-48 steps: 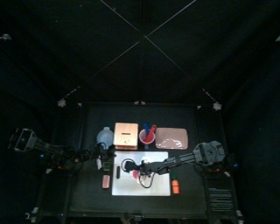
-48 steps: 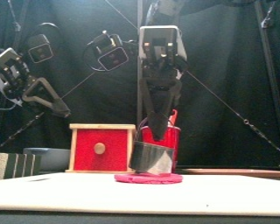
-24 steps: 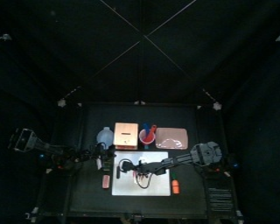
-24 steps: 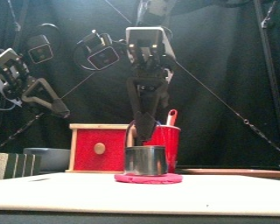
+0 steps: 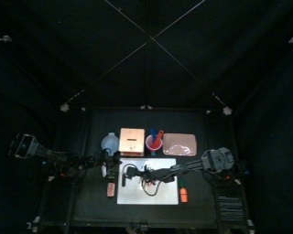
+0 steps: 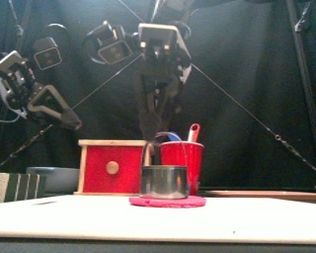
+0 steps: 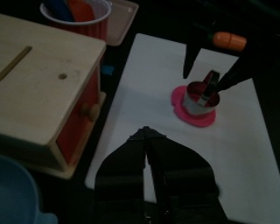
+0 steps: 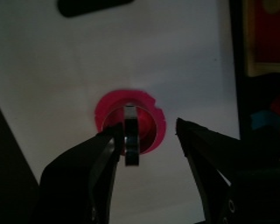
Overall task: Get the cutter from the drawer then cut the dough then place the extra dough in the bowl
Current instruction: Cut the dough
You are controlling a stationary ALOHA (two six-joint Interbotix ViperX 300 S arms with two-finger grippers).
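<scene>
Found the cutter [image 6: 165, 182] standing upright on the pink dough [image 6: 168, 202], both on the white cutting board [image 7: 149, 96] around the middle of the table, nearer than the red cup [image 6: 182, 163]. Saw the right gripper [image 8: 152, 131] hanging straight above the cutter, spread wide, clear of it and pinching nothing. Saw the left gripper [image 7: 149, 136] off to the left, pressed together and empty, pointed toward the board. Noted the blue-grey bowl [image 5: 109, 142] far and left of the board, just left of the wooden box [image 6: 115, 168]. Judged the cutter light, stiff and smooth-walled, so likely to slip if squeezed round the wall; better taken by the flat strap handle or across the rim. Judged the dough soft, floppy and probably sticky; would take the outer ring at its edge, gently, to avoid tearing.
</scene>
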